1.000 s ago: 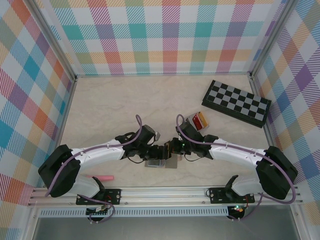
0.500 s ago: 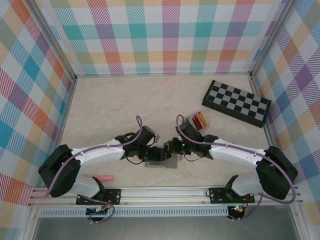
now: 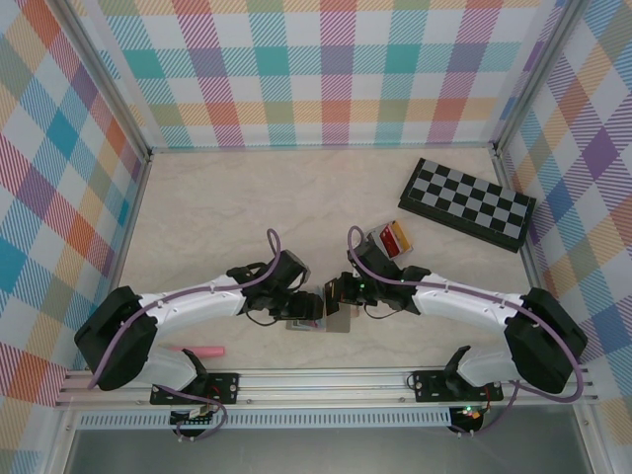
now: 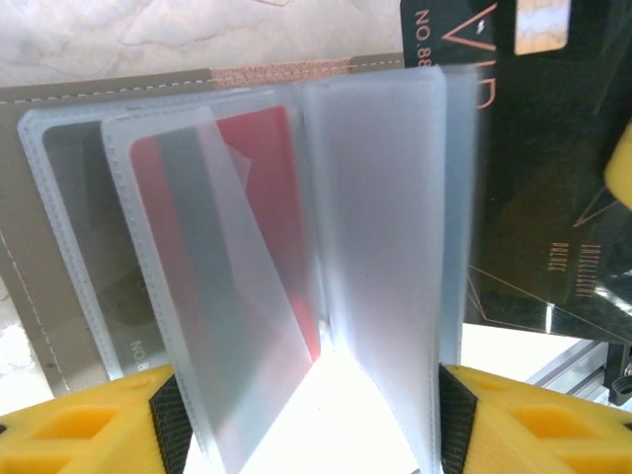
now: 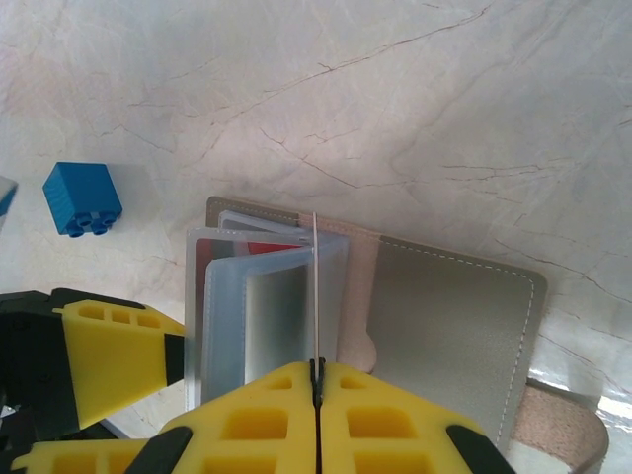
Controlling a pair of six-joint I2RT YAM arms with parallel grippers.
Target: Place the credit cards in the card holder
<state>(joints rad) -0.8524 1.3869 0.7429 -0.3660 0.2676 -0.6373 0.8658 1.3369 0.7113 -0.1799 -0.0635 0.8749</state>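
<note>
The grey card holder (image 5: 444, 316) lies open near the table's front edge (image 3: 338, 324), its clear sleeves fanned upward. A red card (image 4: 267, 197) sits inside one sleeve. My left gripper (image 4: 306, 425) is open, its yellow fingers (image 4: 89, 425) standing either side of the spread sleeves (image 4: 385, 217). My right gripper (image 5: 316, 370) is shut on a black card (image 4: 533, 197), seen edge-on (image 5: 316, 286) standing upright at the sleeves' right side. In the top view the left gripper (image 3: 312, 304) and right gripper (image 3: 336, 296) meet over the holder.
A small tray (image 3: 379, 237) holding a red card (image 3: 395, 240) stands just behind the right arm. A blue block (image 5: 82, 197) lies left of the holder. The chequered board (image 3: 466, 202) is at the back right, and a pink object (image 3: 202, 351) lies front left.
The right gripper has stayed still with the black card beside the sleeves. The left gripper has stayed at the holder.
</note>
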